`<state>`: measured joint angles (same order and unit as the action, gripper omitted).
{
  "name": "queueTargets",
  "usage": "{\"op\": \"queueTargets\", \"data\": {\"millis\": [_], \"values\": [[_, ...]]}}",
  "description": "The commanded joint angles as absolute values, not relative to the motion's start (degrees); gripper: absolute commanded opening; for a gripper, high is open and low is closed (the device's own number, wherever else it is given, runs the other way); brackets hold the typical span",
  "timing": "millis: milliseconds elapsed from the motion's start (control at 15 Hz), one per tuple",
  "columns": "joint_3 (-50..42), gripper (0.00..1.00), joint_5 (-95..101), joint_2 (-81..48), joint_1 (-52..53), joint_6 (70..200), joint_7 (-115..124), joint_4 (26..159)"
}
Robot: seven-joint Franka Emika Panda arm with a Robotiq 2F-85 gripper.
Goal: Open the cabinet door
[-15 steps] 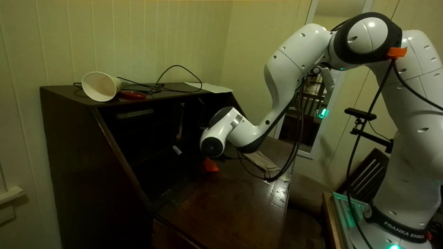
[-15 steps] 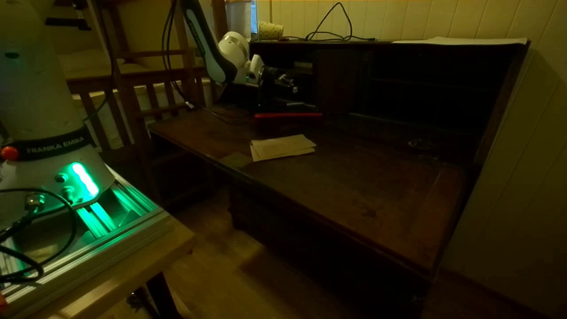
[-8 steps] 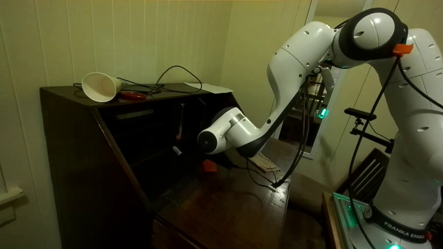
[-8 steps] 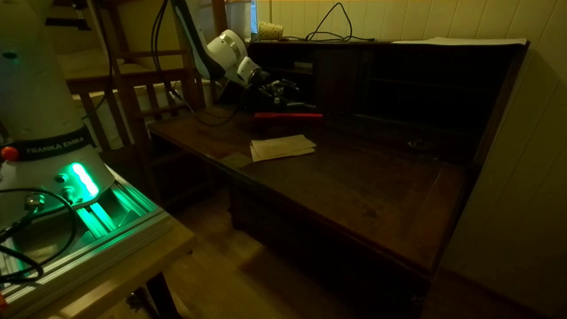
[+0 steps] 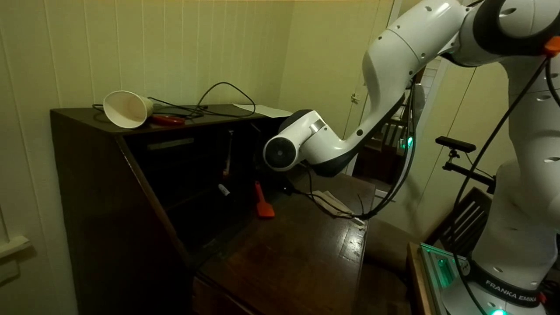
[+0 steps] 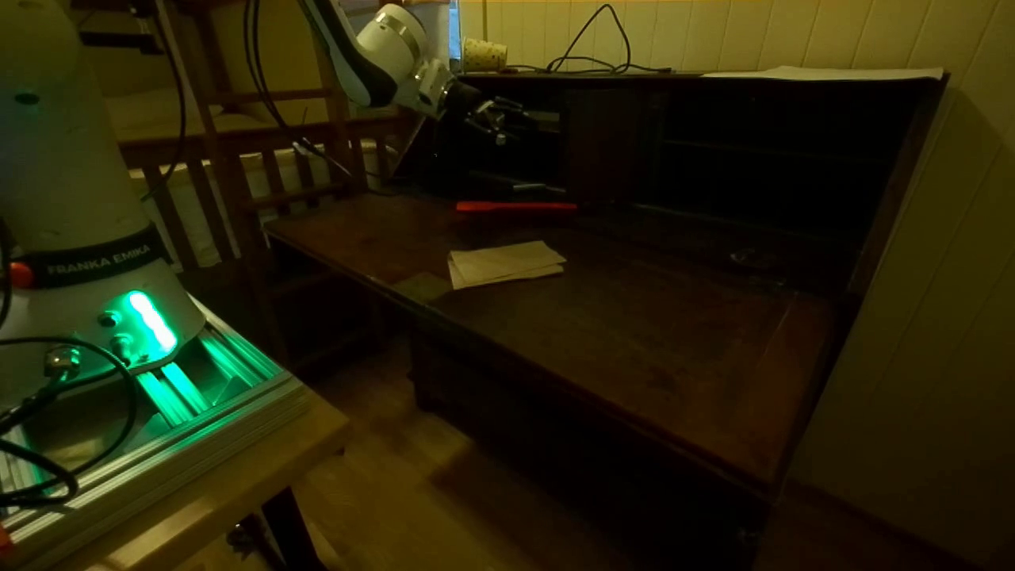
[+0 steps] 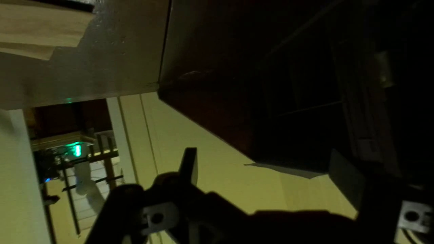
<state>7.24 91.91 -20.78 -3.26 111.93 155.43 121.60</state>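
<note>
1. Located the cabinet [image 5: 100, 205] in both exterior views, at the back edge of the worktop [image 6: 674, 333]; recorded its slanted front as open onto dark compartments [image 6: 745, 174].
2. Checked the tool [image 7: 266, 166] in the wrist view; read its fingers [image 7: 188, 166] as well apart.
3. Placed the tool above the worktop, near its back edge, in front of the compartments.
4. Traced the white arm [image 5: 396, 65] across the worktop's front edge; could not see the fingers in an exterior view, hidden behind the wrist [image 5: 284, 148].
5. Logged a red spatula [image 5: 264, 209] lying near the back edge and a folded beige sheet [image 6: 507, 266] near the front edge, apart from each other.
6. Listed on the cabinet's flat top: a pale cup [image 5: 127, 109] on its side, a red item [image 5: 168, 120] just beside it (kind unclear), a looped black cable [image 5: 224, 83], a white sheet [image 6: 825, 74].
7. Saw a small white item [image 5: 224, 189] against the dark compartments; could not tell whether inside or in front.
</note>
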Motion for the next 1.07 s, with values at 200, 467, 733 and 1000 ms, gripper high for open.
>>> {"op": "queueTargets", "data": {"millis": [200, 467, 733, 1000], "values": [[5.37, 1.0, 98.91, -17.15, -1.95, 123.34, 155.32, 124.44], [4.81, 1.0, 101.11, -15.4, -2.16, 126.78, 155.24, 125.05], [3.74, 1.0, 96.65, -13.25, -3.36, 126.44, 145.28, 126.03], [0.34, 1.0, 96.89, -12.06, -7.81, 144.02, 135.58, 126.04]]}}
